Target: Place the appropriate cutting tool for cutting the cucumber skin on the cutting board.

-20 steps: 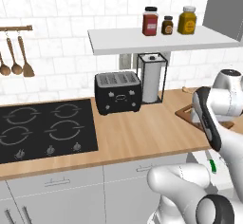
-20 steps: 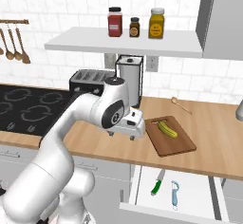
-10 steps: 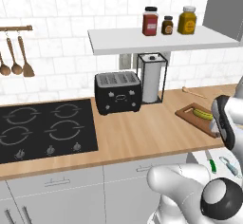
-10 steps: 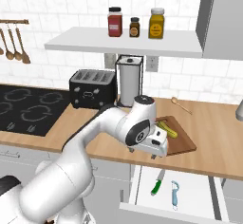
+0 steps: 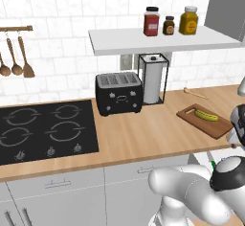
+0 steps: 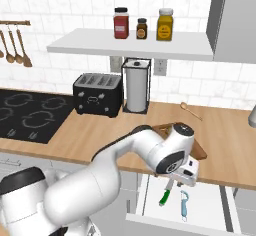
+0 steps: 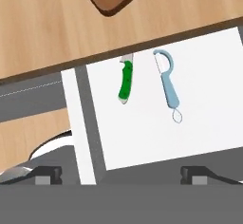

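Looking down from the hand, we see the cutting tool [image 7: 125,81] lying flat in the open white drawer [image 7: 199,123] below the countertop [image 7: 52,23], its blade tucked under the counter edge, beside a pale blue peeler [image 7: 167,83]. Our gripper [image 6: 176,181] hangs above the drawer with its fingers spread apart and empty. On the counter, the cucumber [image 5: 206,115] rests on the cutting board [image 5: 191,114], near a wooden spoon [image 5: 195,93].
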